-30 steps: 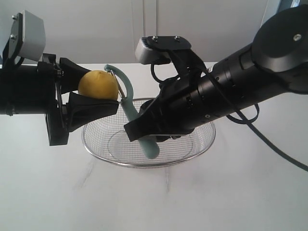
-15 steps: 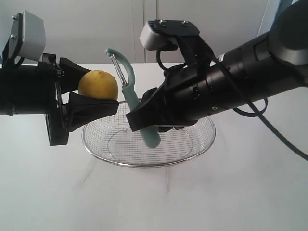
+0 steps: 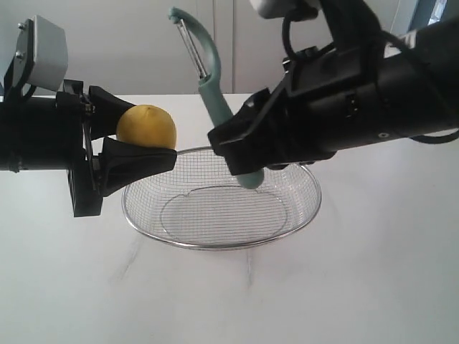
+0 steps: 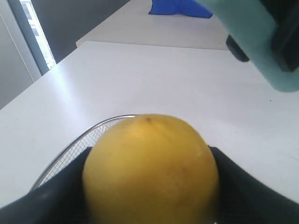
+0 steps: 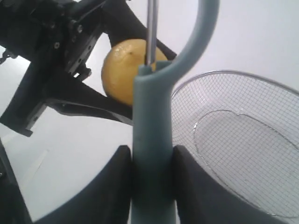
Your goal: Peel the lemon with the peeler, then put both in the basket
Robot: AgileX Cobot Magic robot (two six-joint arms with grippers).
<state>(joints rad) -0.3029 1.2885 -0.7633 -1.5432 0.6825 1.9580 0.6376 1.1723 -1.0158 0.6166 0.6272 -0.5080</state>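
My left gripper (image 3: 133,140) is shut on the yellow lemon (image 3: 146,127), holding it in the air over the left rim of the wire basket (image 3: 301,215). The lemon (image 4: 149,168) fills the left wrist view between the black fingers. My right gripper (image 3: 240,154) is shut on the pale teal handle of the peeler (image 3: 215,100), which points up and slightly left, its loop head and blade high above the basket and to the right of the lemon. In the right wrist view the peeler handle (image 5: 152,140) stands between both fingers, with the lemon (image 5: 124,70) behind it.
The basket (image 5: 224,79) rests on a white table (image 3: 358,287) with nothing in it. A blue object (image 4: 180,8) lies beyond the far edge of the table in the left wrist view. A pale wall stands behind the table.
My right arm has lifted and moved right, carrying the peeler up from beside the lemon to well above it. The left gripper and lemon have stayed still.
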